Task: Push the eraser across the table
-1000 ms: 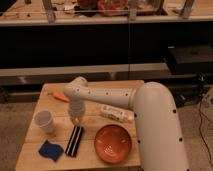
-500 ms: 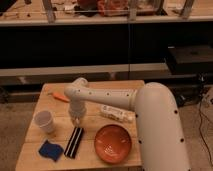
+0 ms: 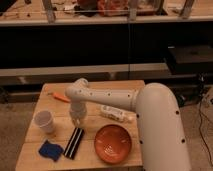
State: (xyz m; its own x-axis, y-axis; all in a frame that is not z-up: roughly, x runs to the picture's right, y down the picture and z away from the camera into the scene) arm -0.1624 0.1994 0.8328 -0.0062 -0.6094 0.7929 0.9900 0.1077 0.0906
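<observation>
The eraser (image 3: 75, 142) is a long black block with a pale stripe, lying near the front of the wooden table (image 3: 112, 89), between the blue cloth and the plate. My white arm reaches in from the right and bends down at its wrist. The gripper (image 3: 76, 123) hangs just above the eraser's far end.
A white cup (image 3: 44, 121) stands at the left, a blue cloth (image 3: 51, 150) at the front left. An orange-red plate (image 3: 113, 143) sits front centre, a white labelled bottle (image 3: 116, 113) lies behind it, and an orange tool (image 3: 61, 96) rests at the back left.
</observation>
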